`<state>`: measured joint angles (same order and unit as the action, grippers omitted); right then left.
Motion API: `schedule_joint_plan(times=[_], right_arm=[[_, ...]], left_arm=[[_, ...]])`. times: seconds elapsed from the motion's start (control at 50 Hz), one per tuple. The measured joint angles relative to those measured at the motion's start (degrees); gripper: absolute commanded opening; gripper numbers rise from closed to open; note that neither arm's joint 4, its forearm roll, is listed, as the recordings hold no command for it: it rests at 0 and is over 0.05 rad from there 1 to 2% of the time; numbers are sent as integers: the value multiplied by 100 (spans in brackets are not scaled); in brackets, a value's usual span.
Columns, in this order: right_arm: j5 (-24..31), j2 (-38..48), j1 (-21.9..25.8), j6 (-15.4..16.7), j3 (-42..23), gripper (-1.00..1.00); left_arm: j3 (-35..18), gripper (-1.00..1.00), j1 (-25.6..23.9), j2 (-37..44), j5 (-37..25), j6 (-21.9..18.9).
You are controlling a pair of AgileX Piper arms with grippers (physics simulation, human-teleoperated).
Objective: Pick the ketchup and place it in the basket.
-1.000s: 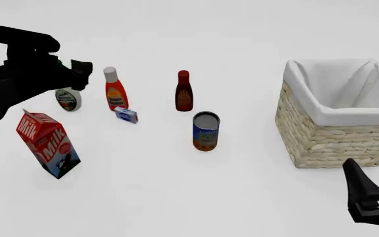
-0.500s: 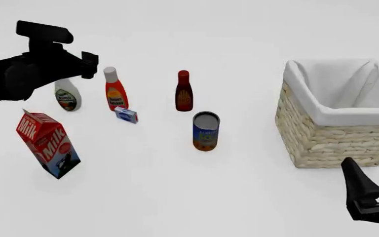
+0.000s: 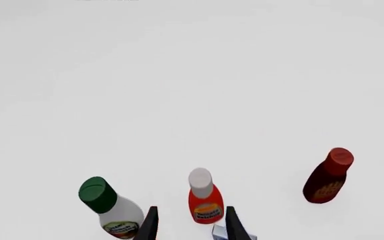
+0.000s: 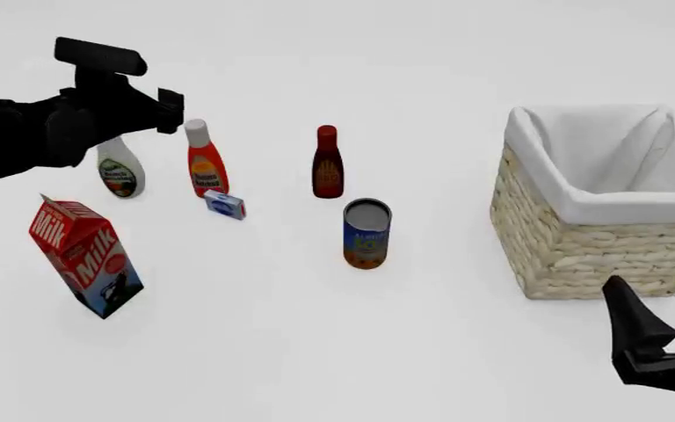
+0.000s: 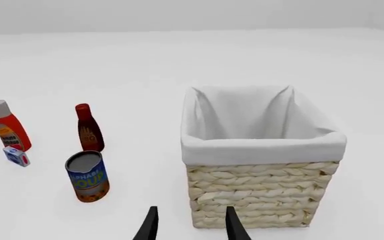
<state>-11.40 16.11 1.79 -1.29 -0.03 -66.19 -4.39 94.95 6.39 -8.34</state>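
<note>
Left claw (image 3: 189, 227) open, empty, raised above the desk's far left part, fingers lined up either side of the ketchup (image 4: 206, 160) in the wrist view but not touching it. Right claw (image 4: 661, 334) open too, idle at the near right corner, just before the basket (image 4: 572, 237).

Ketchup upright toward the far left of the desk, between the white bottle with green cap (image 4: 119, 170) and the dark maroon bottle (image 4: 328, 163), small blue box (image 4: 225, 205) just beside its base. Basket at the right edge, well apart.

Likely light, smooth plastic, a little squeezable, so slippery under a hard pinch. Best taken across the red body below the shoulder, not the narrow white cap (image 3: 201, 182); tall and narrow, easily tipped by a glancing finger.
</note>
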Motion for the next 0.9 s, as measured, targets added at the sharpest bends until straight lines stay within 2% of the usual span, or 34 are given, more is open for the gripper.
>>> schedule_joint_plan(times=[0.28,0.9], right_arm=[[-145,184,-2,-19,0,100],[-68,61,-42,25,0,100]], left_arm=[[-222,100,-35,350,108,10],[-678,100,-69,1030,307,47]])
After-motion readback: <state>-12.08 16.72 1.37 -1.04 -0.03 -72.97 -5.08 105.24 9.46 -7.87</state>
